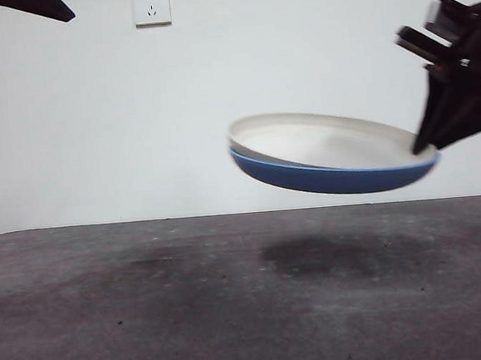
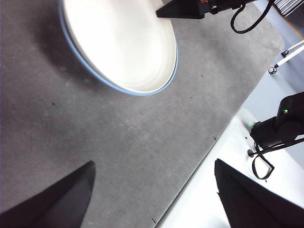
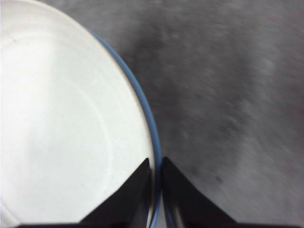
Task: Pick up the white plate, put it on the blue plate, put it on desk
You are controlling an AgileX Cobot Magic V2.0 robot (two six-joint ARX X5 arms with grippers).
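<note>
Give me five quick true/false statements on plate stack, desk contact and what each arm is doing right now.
1. The white plate sits nested in the blue plate. True.
2. The stacked plates rest flat on the desk. False: they hang in the air, tilted, with their shadow on the desk below.
3. The right gripper pinches the stack at its rim, fingers closed on both plates' edge. True.
4. The left gripper also grips the plates. False: it is open and apart from them, over bare desk.
5. A wall socket shows on the wall behind. True.
</note>
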